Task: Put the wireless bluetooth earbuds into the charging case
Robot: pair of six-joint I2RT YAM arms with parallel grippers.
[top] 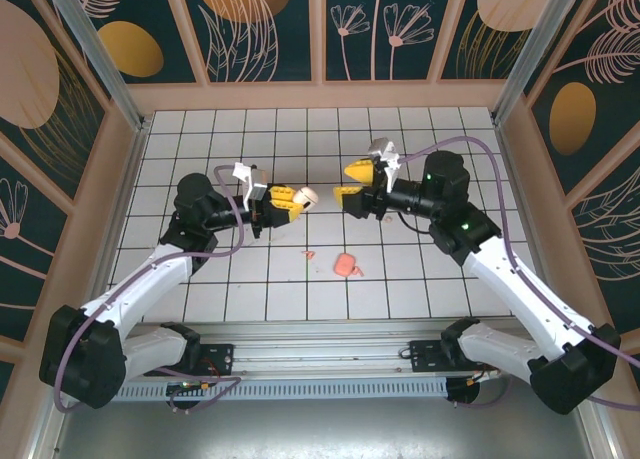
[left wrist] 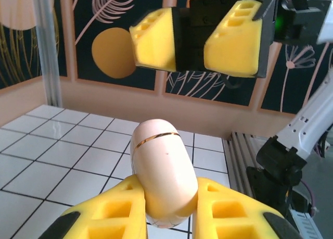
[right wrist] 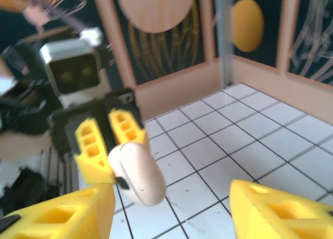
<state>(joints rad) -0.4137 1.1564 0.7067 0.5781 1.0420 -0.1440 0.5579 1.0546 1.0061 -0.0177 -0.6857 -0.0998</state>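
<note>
Grips the closed charging case [top: 305, 197] tight in the left hand [top: 292, 201], mid-frame, off the worktop [top: 200, 139]. Faces it with the right hand [top: 354, 183] open, empty. Earbuds [top: 347, 266] loose on the worktop, below centre. Next, probably: pry that case open at its seam.

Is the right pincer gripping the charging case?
No, the charging case sits clamped in the left pincer; the right pincer stands open, apart from it.
</note>
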